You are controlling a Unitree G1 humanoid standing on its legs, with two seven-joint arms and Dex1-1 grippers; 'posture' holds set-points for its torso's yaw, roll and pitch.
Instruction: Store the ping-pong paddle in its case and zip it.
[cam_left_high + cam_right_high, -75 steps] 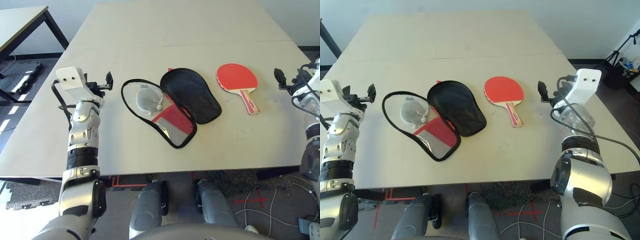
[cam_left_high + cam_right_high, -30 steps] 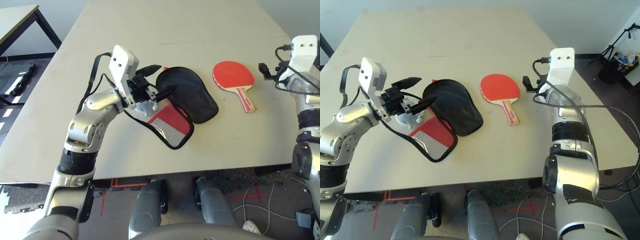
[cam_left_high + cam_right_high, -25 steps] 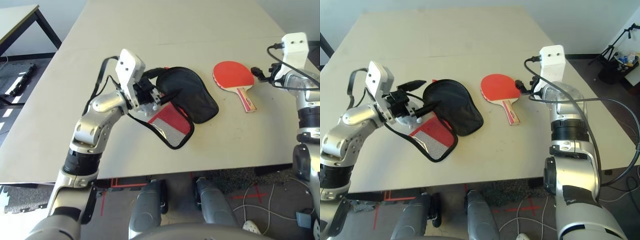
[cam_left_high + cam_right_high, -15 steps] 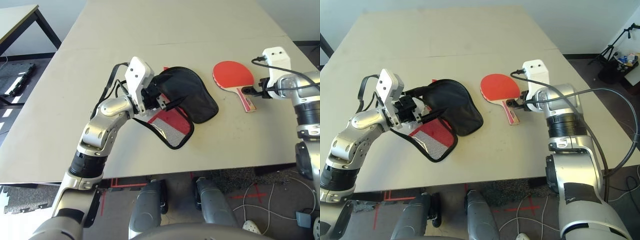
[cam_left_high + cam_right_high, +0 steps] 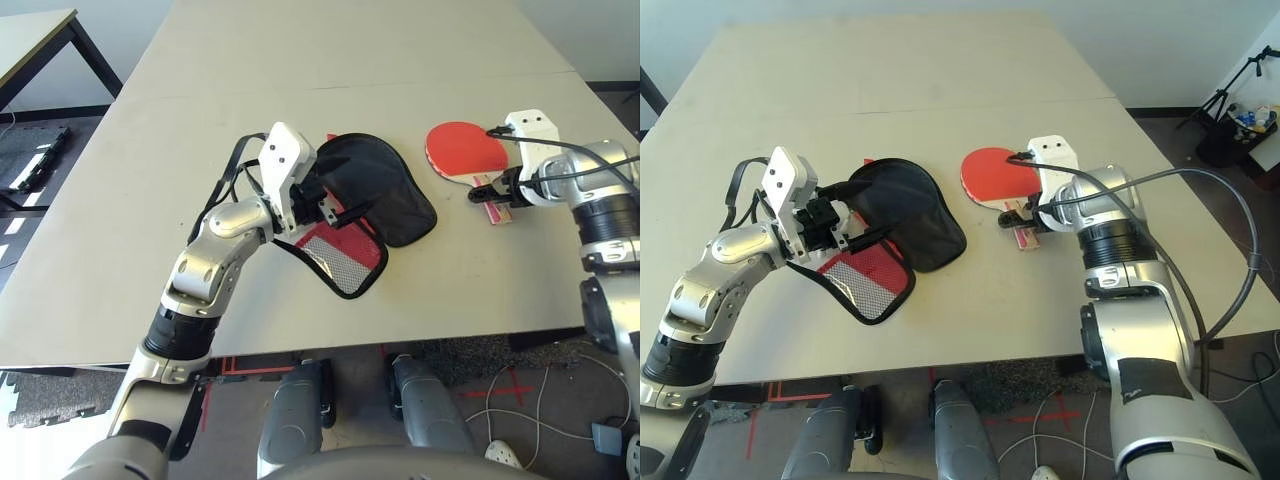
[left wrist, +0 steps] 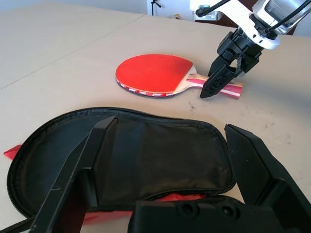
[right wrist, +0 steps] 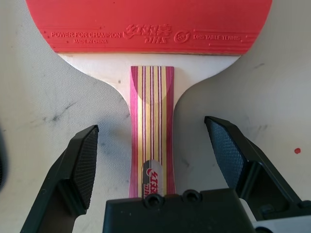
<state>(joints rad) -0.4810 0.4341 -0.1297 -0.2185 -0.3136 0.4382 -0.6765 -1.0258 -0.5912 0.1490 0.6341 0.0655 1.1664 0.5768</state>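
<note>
On the ping-pong paddle (image 7: 150, 29), "POWER FOR CHAMPION DHS"; both end effectors gape apart, right end effector (image 7: 158, 155) straddling its handle

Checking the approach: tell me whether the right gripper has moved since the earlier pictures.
Yes. The right gripper has swung in from the table's right edge, open astride the ping-pong paddle's handle.

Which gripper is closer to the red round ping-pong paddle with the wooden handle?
Right. The right gripper hovers with open jaws astride the handle of the red round ping-pong paddle; the left gripper is over the red fabric case, apart from it.
</note>
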